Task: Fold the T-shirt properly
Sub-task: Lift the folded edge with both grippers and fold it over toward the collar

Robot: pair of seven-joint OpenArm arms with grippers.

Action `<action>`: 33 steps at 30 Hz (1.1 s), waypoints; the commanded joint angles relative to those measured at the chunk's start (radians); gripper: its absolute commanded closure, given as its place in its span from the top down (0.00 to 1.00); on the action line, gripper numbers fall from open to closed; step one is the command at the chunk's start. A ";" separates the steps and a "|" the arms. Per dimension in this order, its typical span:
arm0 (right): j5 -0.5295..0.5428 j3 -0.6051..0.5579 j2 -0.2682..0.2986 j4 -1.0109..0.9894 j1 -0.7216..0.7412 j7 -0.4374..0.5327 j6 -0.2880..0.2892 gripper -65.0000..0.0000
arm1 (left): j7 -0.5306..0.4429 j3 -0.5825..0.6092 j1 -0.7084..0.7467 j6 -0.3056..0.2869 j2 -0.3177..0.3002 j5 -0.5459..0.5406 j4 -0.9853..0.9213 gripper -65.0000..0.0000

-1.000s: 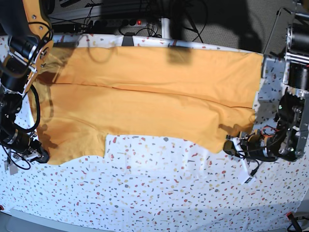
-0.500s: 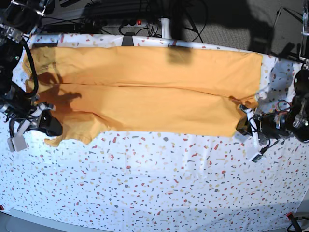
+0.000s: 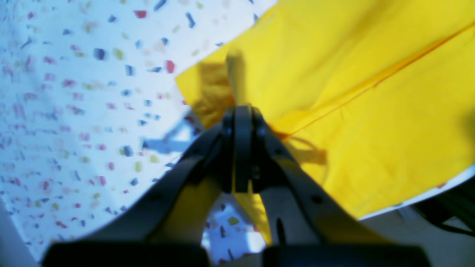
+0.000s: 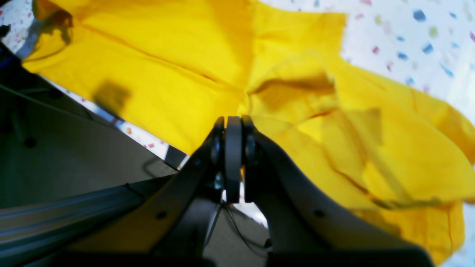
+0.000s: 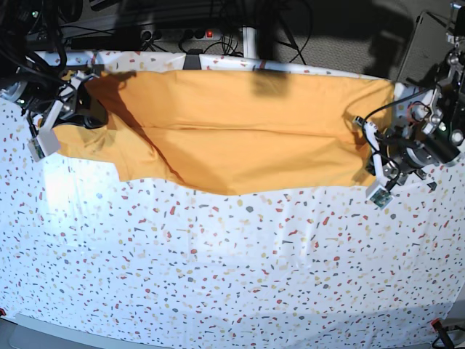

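Both pincers carried near hem away toward far edge since earlier frames; T-shirt (image 5: 240, 138) now narrower band at far side of tablecloth (image 5: 232, 269), lengthwise fold nearly laid

Left gripper (image 5: 369, 142) clenched on cloth corner; right gripper (image 5: 86, 102) clenched on bunched cloth

Wrist views show pinch; base view shows whole band and crumpled sleeve beside right pincer

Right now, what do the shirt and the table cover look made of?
T-shirt: soft matte knit, likely cotton; it drapes, creases and shows a stitched seam. Tablecloth: white with coloured speckles, thin fabric or coated sheet; faint wrinkles, slight sheen, can't tell which.
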 commanded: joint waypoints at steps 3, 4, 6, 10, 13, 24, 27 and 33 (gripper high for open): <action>-0.033 0.069 0.017 0.016 -0.036 0.016 0.006 0.00 | -0.026 -0.008 0.036 0.029 -0.014 0.069 0.092 0.00; -0.047 0.092 0.017 0.016 -0.046 0.017 0.006 0.00 | -0.024 -0.008 0.053 0.040 -0.014 0.090 0.111 0.00; -0.056 0.136 0.017 0.016 -0.063 0.018 0.006 0.00 | -0.024 -0.008 0.087 0.060 -0.014 0.134 0.141 0.00; -0.054 0.198 0.018 0.016 -0.074 0.029 0.006 0.00 | -0.029 -0.008 0.139 0.067 -0.014 0.156 0.154 0.00; -0.055 0.204 0.017 0.016 -0.074 0.033 0.006 0.00 | -0.032 -0.008 0.162 0.067 -0.014 0.156 0.154 0.00; -0.386 0.204 0.017 0.015 -0.135 0.212 0.006 0.00 | -0.028 -0.008 0.169 0.067 -0.014 0.156 0.154 0.00; -0.398 0.204 0.016 0.014 -0.135 0.229 0.006 0.00 | -0.032 -0.008 0.169 0.067 -0.014 0.156 0.154 0.00; -0.399 0.204 0.016 -0.012 -0.135 0.262 0.006 0.00 | -0.048 -0.008 0.169 0.067 -0.014 0.157 0.154 0.00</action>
